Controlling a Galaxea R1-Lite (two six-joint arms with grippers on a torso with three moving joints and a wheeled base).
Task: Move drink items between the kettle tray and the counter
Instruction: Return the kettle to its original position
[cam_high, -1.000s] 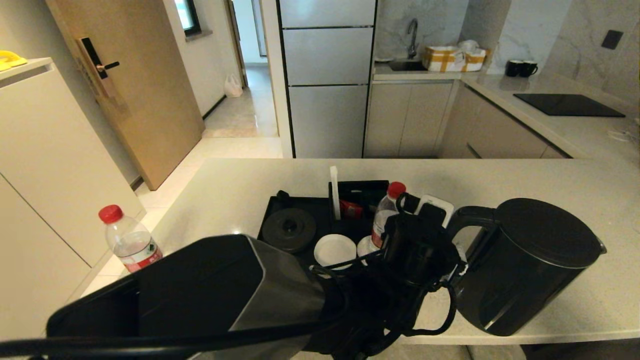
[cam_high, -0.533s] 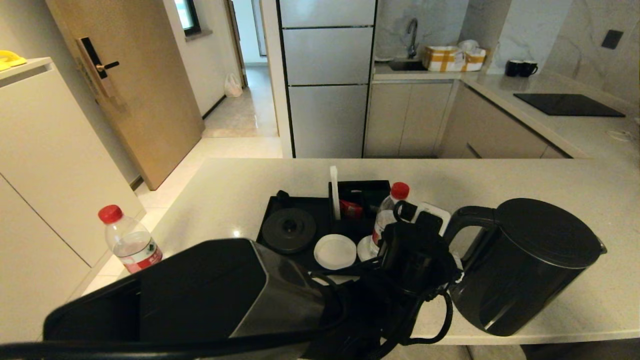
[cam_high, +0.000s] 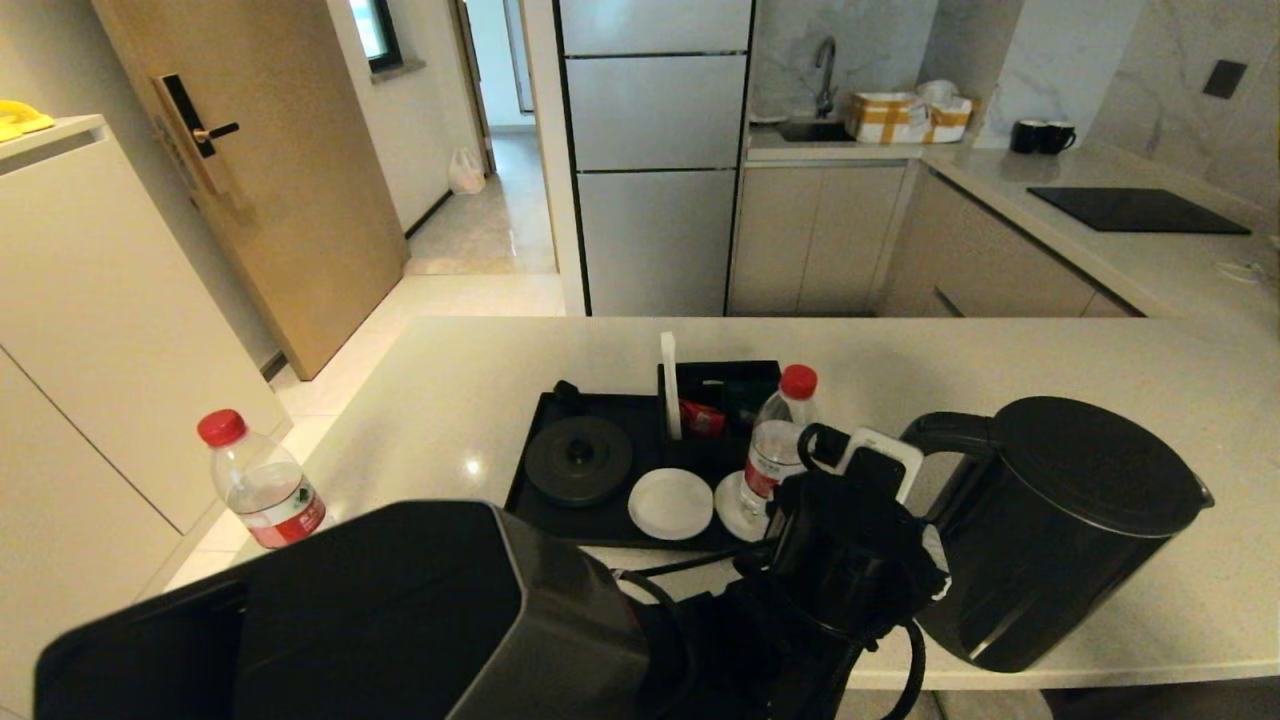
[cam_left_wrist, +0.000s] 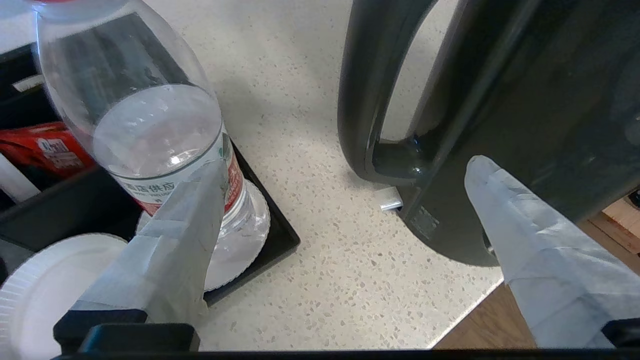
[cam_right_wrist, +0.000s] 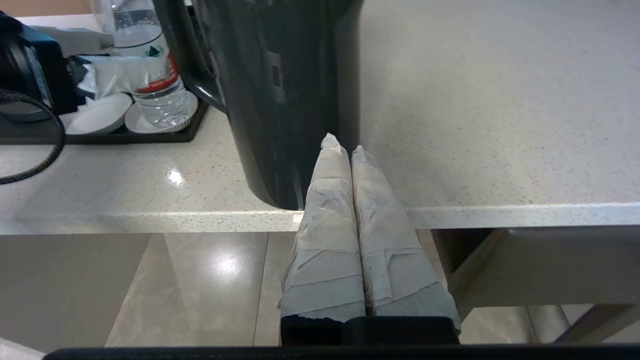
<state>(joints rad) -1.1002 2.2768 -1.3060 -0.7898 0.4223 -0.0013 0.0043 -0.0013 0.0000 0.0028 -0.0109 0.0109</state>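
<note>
A clear water bottle (cam_high: 778, 445) with a red cap stands on the right coaster of the black kettle tray (cam_high: 528, 462). The tall black kettle (cam_high: 1050, 530) stands on the counter (cam_high: 1000, 355) right of the tray, near the front edge. My left gripper (cam_left_wrist: 345, 167) hovers open over the strip of counter between them. One finger (cam_left_wrist: 170, 240) is beside the bottle (cam_left_wrist: 150, 125), the other beside the kettle (cam_left_wrist: 525, 100); nothing is held. A second bottle (cam_high: 258, 480) stands at the counter's left edge. My right gripper (cam_right_wrist: 345, 142) is shut, empty, low before the counter edge.
On the tray are a round black kettle base (cam_high: 578, 458), an empty white coaster (cam_high: 670, 503) and a black sachet box (cam_high: 720, 392). My left arm's bulky housing (cam_high: 400, 610) fills the near foreground. A cooktop (cam_high: 1135, 210) and two mugs (cam_high: 1040, 136) are far back right.
My left gripper has drawn back from the bottle toward the counter's front edge, staying open. The bottle now stands uncovered on its coaster. The kettle has not moved.
</note>
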